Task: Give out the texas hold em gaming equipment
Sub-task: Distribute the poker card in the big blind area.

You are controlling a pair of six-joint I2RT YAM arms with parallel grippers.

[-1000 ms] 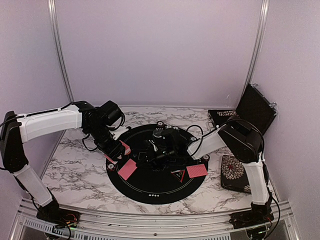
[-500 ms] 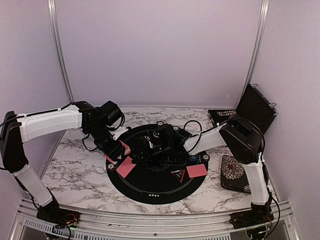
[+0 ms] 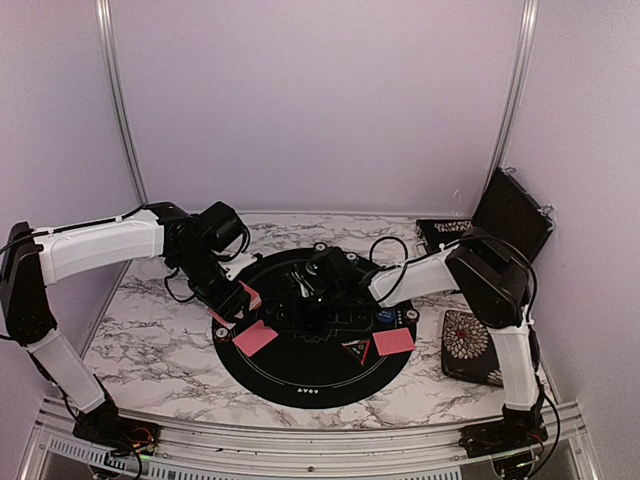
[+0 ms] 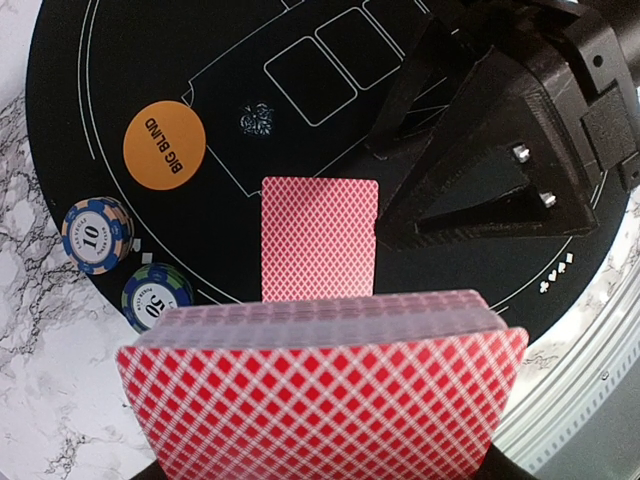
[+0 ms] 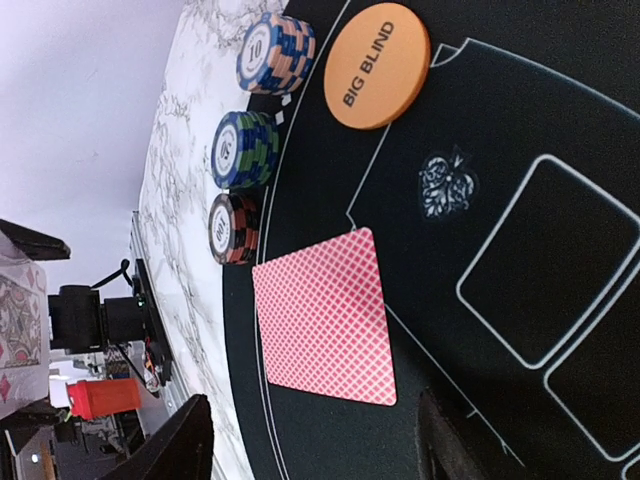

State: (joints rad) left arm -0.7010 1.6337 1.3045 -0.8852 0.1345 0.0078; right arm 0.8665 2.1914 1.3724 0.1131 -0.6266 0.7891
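Observation:
My left gripper hovers at the mat's left edge, shut on a deck of red-backed playing cards. One card lies face down on the black mat just beyond my right gripper, which is open with nothing between its fingers. Beside that card are an orange BIG BLIND button and three striped chip stacks. In the top view a second card, a black triangle marker and a blue button sit on the mat's right side.
A floral-patterned case lies right of the mat on the marble table. An open black case stands at the back right. Both arms crowd the mat's left half.
My right gripper has gone from shut to open, and the card on the left now lies flat on the mat. The right arm has shifted slightly left. The left arm has stayed still.

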